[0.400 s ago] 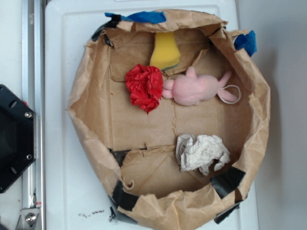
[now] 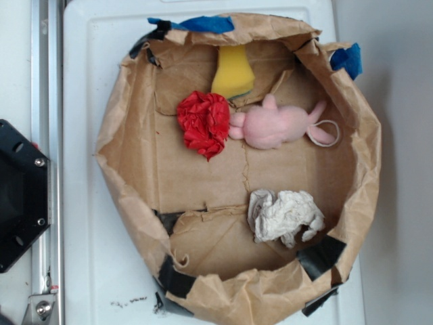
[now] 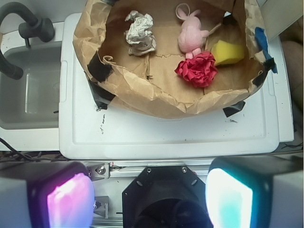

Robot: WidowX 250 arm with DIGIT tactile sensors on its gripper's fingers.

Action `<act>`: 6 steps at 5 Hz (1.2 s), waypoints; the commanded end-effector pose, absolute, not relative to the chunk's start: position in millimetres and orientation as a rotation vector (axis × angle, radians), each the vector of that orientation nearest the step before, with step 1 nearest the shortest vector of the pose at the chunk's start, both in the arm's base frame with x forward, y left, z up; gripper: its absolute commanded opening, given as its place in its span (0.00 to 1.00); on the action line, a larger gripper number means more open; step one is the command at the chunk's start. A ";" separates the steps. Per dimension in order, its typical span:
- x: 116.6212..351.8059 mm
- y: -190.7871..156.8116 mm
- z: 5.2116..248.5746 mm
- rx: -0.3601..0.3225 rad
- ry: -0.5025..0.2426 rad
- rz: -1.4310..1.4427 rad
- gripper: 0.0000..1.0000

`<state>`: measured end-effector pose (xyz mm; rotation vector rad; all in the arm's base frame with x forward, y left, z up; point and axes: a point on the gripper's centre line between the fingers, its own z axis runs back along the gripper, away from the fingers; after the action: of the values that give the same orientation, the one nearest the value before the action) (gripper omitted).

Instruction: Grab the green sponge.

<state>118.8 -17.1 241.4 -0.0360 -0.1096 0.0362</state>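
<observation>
The green sponge (image 2: 233, 72) is a yellow foam block leaning against the far wall of a brown paper basket (image 2: 115, 128); a thin dark-green edge shows at its lower right. In the wrist view the green sponge (image 3: 227, 52) lies at the basket's right side, behind a red paper wad (image 3: 197, 69). My gripper (image 3: 149, 199) is open, its glowing pads wide apart and empty, high above the robot base and well short of the basket. The gripper does not show in the exterior view.
A red paper wad (image 2: 204, 122), a pink plush toy (image 2: 277, 125) and a white crumpled paper (image 2: 284, 215) lie inside the basket. The basket stands on a white tray (image 3: 166, 137). A sink (image 3: 28, 90) with a dark faucet lies left of it. The black robot base (image 2: 17, 193) is at the left.
</observation>
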 end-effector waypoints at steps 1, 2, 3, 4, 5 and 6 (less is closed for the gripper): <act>174.9 -14.5 227.1 -0.052 -0.113 0.147 1.00; 199.4 -4.6 211.0 -0.046 -0.112 0.232 1.00; 219.5 2.2 198.0 -0.025 -0.085 0.270 1.00; 233.2 6.5 187.0 -0.034 -0.118 0.357 1.00; 241.8 13.5 173.6 -0.070 -0.174 0.607 1.00; 248.5 20.4 164.7 -0.082 -0.266 0.848 1.00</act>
<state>249.1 11.4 154.6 -0.0668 -0.2287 0.8312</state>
